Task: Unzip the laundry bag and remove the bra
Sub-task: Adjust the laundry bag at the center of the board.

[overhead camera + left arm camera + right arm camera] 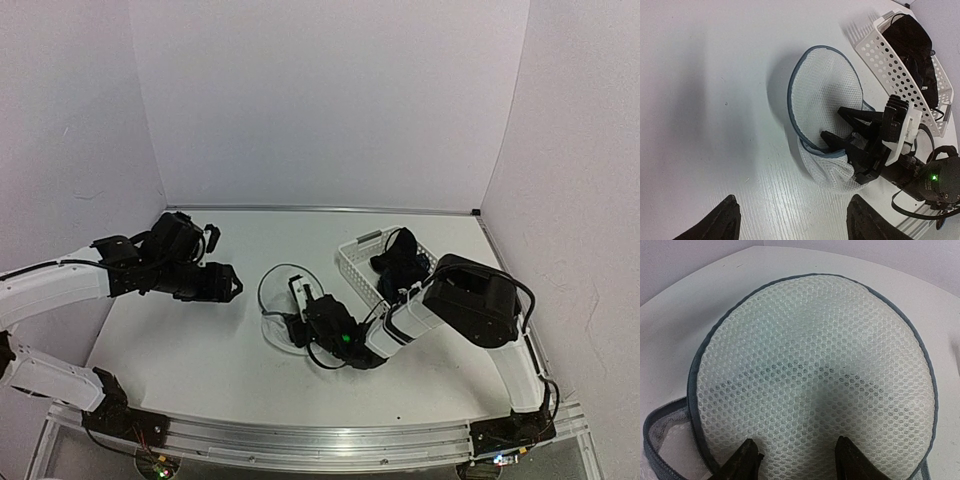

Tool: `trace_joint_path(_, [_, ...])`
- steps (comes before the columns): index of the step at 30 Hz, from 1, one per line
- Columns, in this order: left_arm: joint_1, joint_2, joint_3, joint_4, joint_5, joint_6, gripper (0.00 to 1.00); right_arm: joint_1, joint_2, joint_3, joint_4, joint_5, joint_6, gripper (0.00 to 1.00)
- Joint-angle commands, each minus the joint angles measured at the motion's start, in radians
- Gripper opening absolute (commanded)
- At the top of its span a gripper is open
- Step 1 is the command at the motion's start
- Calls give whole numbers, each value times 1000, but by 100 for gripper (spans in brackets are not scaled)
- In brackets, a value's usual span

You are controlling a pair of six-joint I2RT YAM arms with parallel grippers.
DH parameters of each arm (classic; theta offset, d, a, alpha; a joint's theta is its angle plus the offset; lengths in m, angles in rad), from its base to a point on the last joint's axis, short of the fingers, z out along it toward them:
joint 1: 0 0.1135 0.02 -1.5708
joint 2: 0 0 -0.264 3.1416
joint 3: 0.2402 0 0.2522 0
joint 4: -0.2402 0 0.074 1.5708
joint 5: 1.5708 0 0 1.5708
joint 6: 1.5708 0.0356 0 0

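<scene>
The right gripper (796,441), fingers apart and empty, sits over the flat, seemingly empty translucent white mesh laundry bag (278,286); left gripper (795,197) spread wide at its nine o'clock; dark navy-black fabric bra (398,262) in the white perforated plastic basket (354,266) at two o'clock: removal judged complete, only withdrawal remains.

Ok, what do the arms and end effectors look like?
Left arm and right arm: white links, black joints, looping black cables. Left end effector mostly black; right end effector has a white block and a green light behind.
</scene>
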Motion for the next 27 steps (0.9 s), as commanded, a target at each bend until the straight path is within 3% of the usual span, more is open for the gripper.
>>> trace_joint_path(1, [-3,-30,39,6,-54,-6,73,7,-55,-76,-82,-25,17,60])
trace_joint_path(4, [-3,-28,48,6,-58,-2,74,8,-99,-120,-66,-40,41,70])
trace_joint_path(7, [-3,-27,53,6,-65,0,74,9,-144,-156,-55,-51,52,73])
trace_joint_path(17, [-3,-32,64,6,-74,3,74,15,-319,-244,-74,-32,69,74])
trace_joint_path(27, [-1,-45,71,5,-93,8,74,15,-490,-227,-190,-1,13,77])
